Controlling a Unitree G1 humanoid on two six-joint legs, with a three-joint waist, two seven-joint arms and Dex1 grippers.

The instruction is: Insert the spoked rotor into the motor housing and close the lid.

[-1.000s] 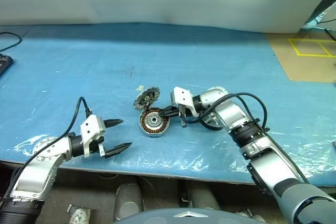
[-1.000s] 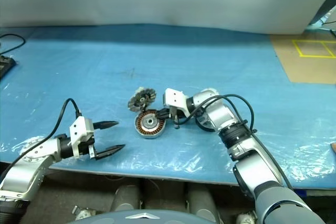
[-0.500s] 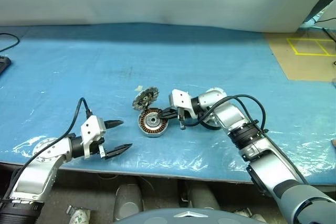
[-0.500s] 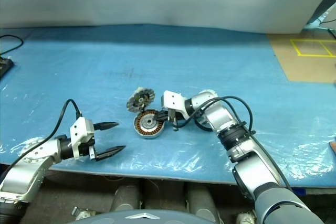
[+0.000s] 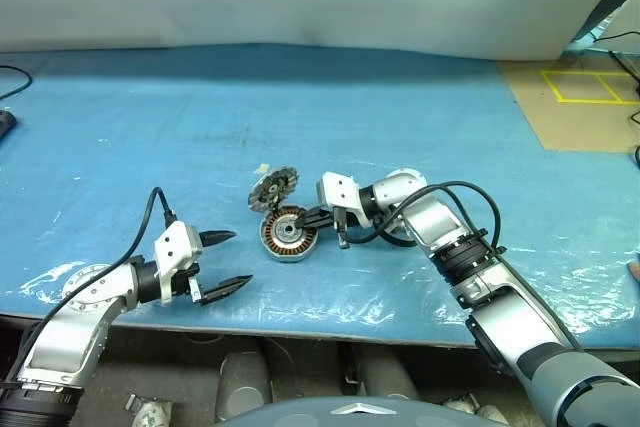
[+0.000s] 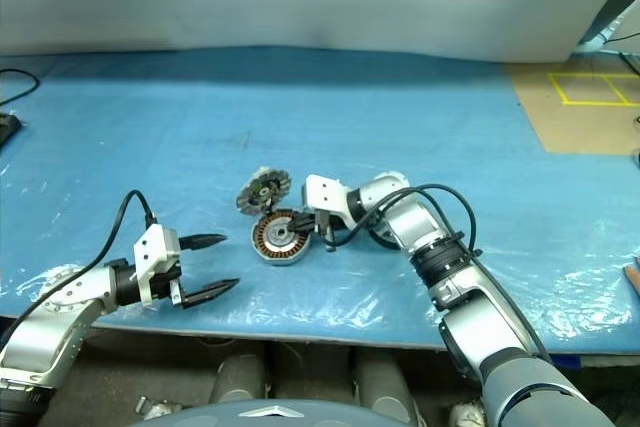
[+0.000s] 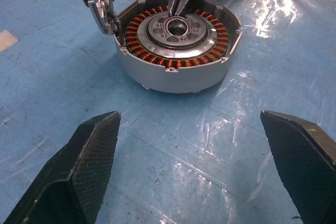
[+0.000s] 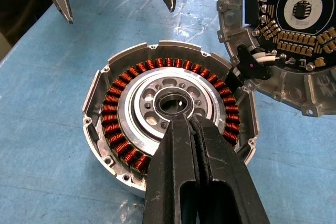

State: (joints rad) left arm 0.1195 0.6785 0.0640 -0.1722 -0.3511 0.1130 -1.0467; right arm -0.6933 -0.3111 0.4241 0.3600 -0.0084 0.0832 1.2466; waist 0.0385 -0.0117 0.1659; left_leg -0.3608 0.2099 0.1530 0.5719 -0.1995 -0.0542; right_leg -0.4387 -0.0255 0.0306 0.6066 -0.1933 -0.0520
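Right wrist view showed the right gripper [image 8: 184, 129] with its two black fingers pressed together, nothing between them, their tips resting over the edge of the bearing hole in the silver hub of the motor housing [image 8: 170, 129]. The housing sat flat on the blue plastic-covered table [image 5: 400, 97], open side up, with its ring of copper windings fully exposed around the hub. Just past the closed fingertips and off to one side, the lid [image 8: 283, 40] stood tilted on edge against the housing's rim, its inner face turned toward the gripper and showing a round circuit board with rows of small components; a short bundle of wires with a pink piece ran from it to the housing wall.

In the left eye view the right gripper [image 5: 322, 215] reached across to the housing [image 5: 291, 234] from its right side, and the lid [image 5: 274, 187] leaned at the housing's far edge. Behind the right wrist, partly hidden by the arm and its black cable, lay a dark-rimmed round part [image 5: 402, 232], probably the spoked rotor, though its spokes could not be made out.

The left gripper [image 5: 222, 263] hung low over the table well to the left of the housing, fingers spread wide and empty. From the left wrist view its two fingertips [image 7: 89, 156] framed the housing ahead, with bare blue sheet between.
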